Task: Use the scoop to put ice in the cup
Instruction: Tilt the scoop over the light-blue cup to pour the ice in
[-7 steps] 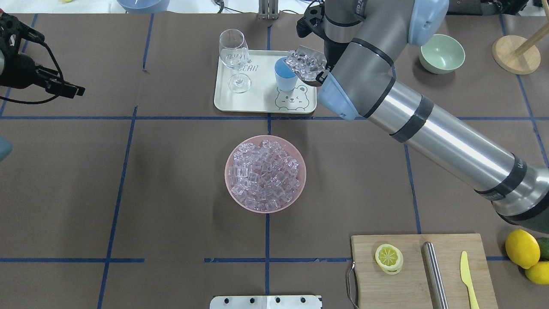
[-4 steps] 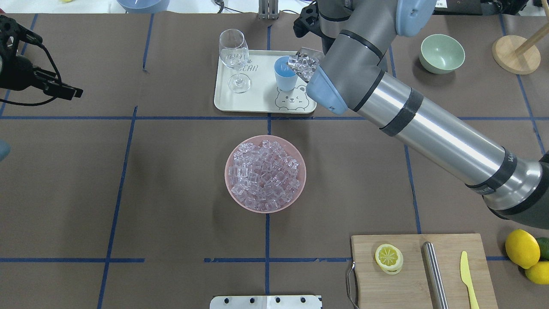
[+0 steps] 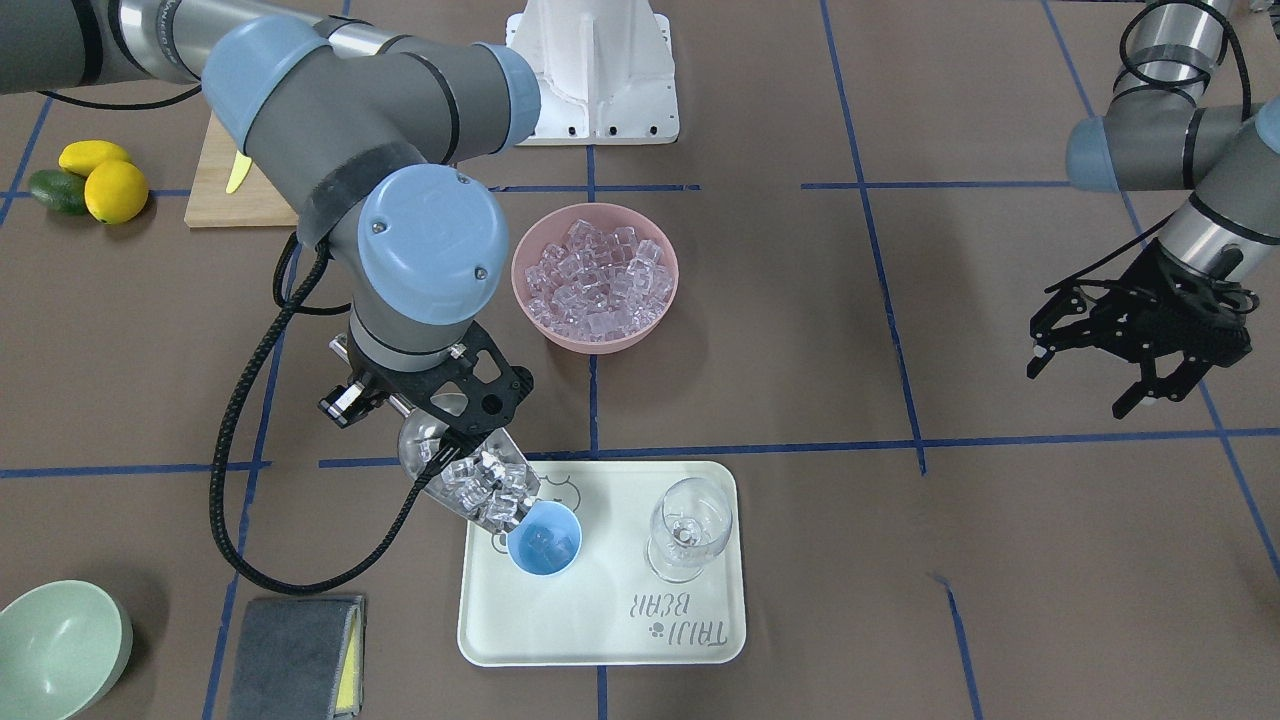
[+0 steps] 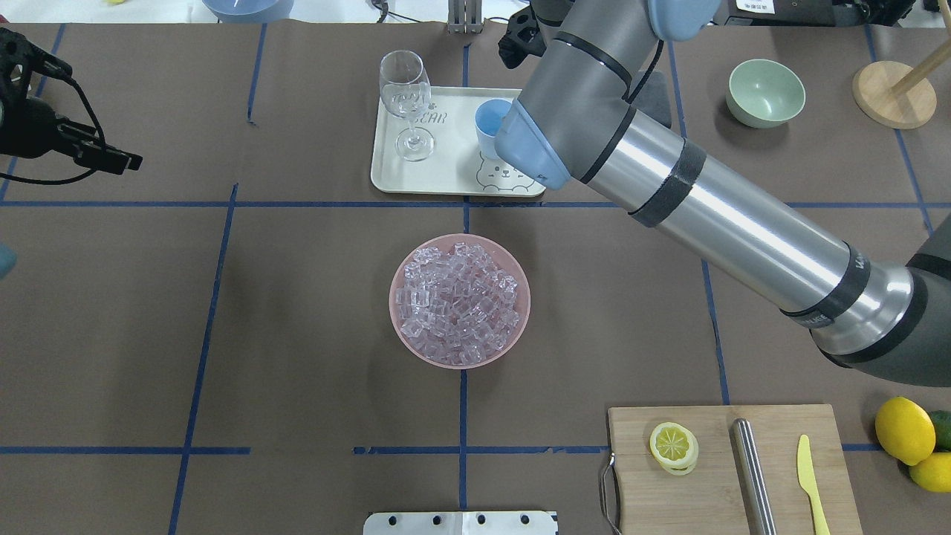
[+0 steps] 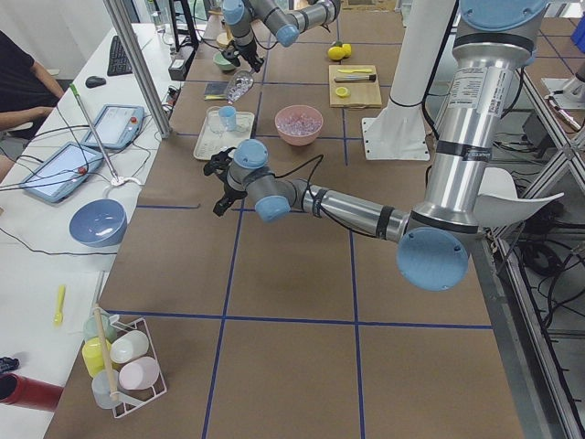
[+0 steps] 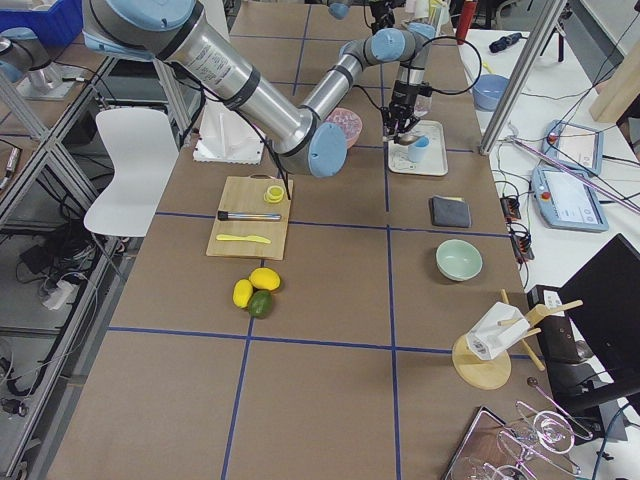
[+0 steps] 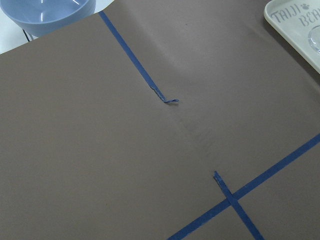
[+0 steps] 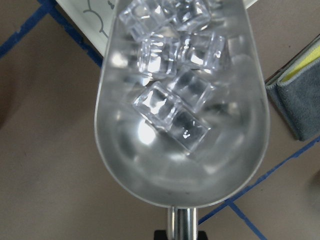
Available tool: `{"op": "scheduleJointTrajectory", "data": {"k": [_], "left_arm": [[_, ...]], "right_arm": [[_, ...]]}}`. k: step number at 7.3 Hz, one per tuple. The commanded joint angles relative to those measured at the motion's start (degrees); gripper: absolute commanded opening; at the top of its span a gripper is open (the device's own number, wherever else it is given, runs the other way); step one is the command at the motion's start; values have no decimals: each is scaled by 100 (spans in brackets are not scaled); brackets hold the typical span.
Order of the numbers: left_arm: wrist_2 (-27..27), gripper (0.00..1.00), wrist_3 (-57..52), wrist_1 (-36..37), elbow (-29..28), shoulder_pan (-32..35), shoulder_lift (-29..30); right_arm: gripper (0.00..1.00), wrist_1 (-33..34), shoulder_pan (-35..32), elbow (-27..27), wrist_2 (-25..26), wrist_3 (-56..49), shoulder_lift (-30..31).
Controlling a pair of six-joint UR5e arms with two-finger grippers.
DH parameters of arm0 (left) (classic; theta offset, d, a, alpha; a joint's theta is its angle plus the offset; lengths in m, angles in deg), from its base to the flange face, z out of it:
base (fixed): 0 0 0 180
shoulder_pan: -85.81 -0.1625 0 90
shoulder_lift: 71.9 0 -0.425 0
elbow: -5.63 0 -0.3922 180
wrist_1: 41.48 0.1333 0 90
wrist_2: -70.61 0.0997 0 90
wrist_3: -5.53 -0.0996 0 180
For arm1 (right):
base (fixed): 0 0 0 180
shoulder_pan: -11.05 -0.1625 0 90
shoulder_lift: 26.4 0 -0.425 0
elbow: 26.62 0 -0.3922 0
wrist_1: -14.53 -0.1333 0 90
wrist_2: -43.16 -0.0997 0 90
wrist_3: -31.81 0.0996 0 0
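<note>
My right gripper (image 3: 440,420) is shut on the rod handle of the steel scoop (image 3: 472,485), which tilts down with its mouth at the rim of the light-blue cup (image 3: 543,542). Several clear ice cubes (image 8: 170,107) lie in the scoop's trough (image 8: 182,165), crowded toward the mouth. A few cubes sit inside the cup. In the overhead view my right arm hides the scoop and part of the cup (image 4: 487,125). The pink bowl (image 4: 394,316) of ice (image 4: 459,301) stands mid-table. My left gripper (image 3: 1078,388) hangs open and empty far off to the side.
The cup shares a cream tray (image 3: 600,625) with a clear wine glass (image 3: 688,525). A grey sponge (image 3: 295,650) and a green bowl (image 3: 55,640) lie near the tray. A cutting board (image 4: 713,483) with a lemon slice, steel cylinder and knife sits at the near right.
My right arm has risen and turned a little, keeping the loaded scoop over the cup; the arm now hides the scoop in the overhead view. The left gripper has barely shifted.
</note>
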Motion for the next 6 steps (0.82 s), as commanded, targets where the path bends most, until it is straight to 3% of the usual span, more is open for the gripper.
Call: {"op": "scheduleJointTrajectory", "data": {"k": [1,6], "left_arm": [[0,100,0,0,-12,0,-1],[0,100,0,-26,-12,0,-27]], "right_arm": [[0,150,22,29,298,-195,-102],[0,335,39,363,932,-512,-392]]}}
